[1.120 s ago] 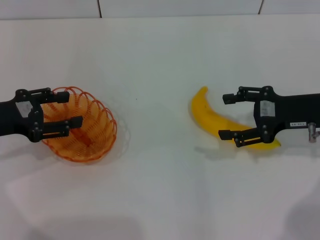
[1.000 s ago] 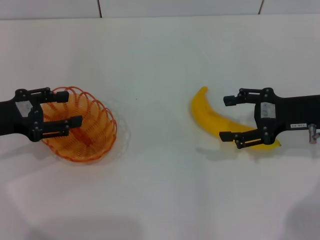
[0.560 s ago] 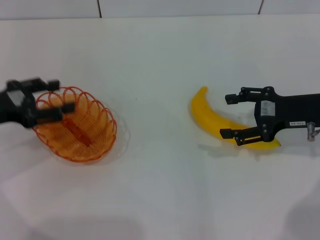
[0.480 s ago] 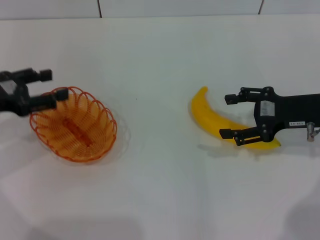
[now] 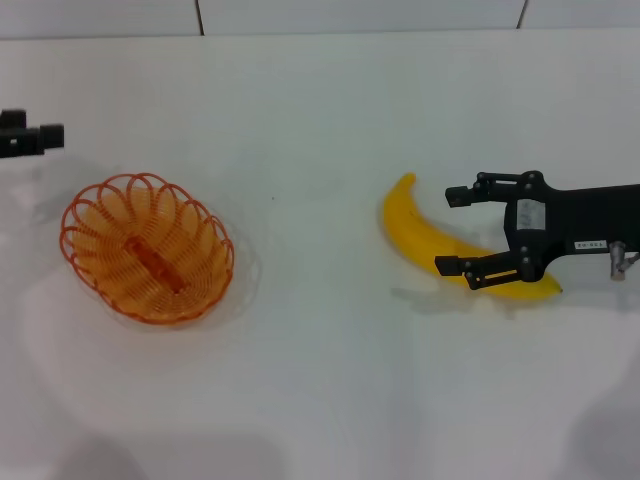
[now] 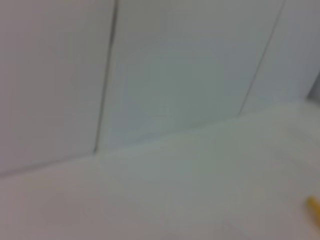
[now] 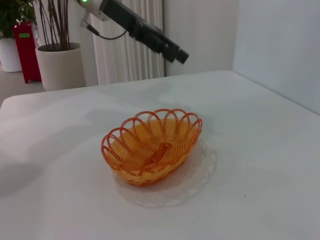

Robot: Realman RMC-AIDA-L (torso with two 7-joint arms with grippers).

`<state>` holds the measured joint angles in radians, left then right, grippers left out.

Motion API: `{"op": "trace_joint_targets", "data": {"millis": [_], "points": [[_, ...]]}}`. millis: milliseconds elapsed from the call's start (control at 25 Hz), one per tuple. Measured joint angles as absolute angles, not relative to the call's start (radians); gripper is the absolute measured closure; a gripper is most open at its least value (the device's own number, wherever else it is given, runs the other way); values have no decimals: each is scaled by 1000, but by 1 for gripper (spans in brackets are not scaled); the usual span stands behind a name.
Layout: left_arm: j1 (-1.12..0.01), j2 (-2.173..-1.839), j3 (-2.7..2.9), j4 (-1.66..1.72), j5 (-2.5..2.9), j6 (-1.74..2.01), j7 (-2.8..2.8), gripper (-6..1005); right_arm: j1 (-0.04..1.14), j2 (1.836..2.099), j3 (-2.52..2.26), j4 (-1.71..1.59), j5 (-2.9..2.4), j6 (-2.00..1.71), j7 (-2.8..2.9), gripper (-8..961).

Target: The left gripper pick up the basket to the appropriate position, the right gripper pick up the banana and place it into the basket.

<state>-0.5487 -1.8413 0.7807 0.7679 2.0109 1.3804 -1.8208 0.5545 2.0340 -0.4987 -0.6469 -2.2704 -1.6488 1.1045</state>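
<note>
The orange wire basket (image 5: 147, 248) rests on the white table at the left, with nothing holding it; the right wrist view shows the basket (image 7: 152, 145) upright. My left gripper (image 5: 45, 138) is at the far left edge, behind the basket and apart from it, raised above the table (image 7: 172, 49). The yellow banana (image 5: 415, 230) lies at the right. My right gripper (image 5: 452, 230) is open and raised above the banana. A yellow banana tip (image 6: 314, 204) shows in the left wrist view.
The white table (image 5: 320, 380) stretches wide between basket and banana and toward the front. A panelled wall (image 5: 350, 15) runs along the back edge. A potted plant (image 7: 60, 65) stands beyond the table's far end.
My left gripper has pulled off the basket rim and moved back, up and left. The basket stays on the table, in the same place. The right gripper has barely moved.
</note>
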Motion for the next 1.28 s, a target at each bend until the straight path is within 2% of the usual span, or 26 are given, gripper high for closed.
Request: {"op": "trace_joint_targets", "data": {"millis": [160, 560, 960, 1280], "points": [[-592, -1838, 781, 763, 2144, 1373, -1886, 247, 555, 2034, -500, -645, -2270, -1649, 1104, 44], [-673, -1895, 787, 744, 2352, 1312, -1917, 252, 558, 2034, -502, -643, -2270, -1649, 1104, 45], [-729, -1908, 793, 664, 2427, 1247, -1921, 289, 559, 2034, -509, -642, -2270, -1649, 1104, 45], [-759, -1945, 795, 648, 2504, 1202, -1923, 318, 563, 2035, -525, -641, -2270, -1638, 1113, 45]]}}
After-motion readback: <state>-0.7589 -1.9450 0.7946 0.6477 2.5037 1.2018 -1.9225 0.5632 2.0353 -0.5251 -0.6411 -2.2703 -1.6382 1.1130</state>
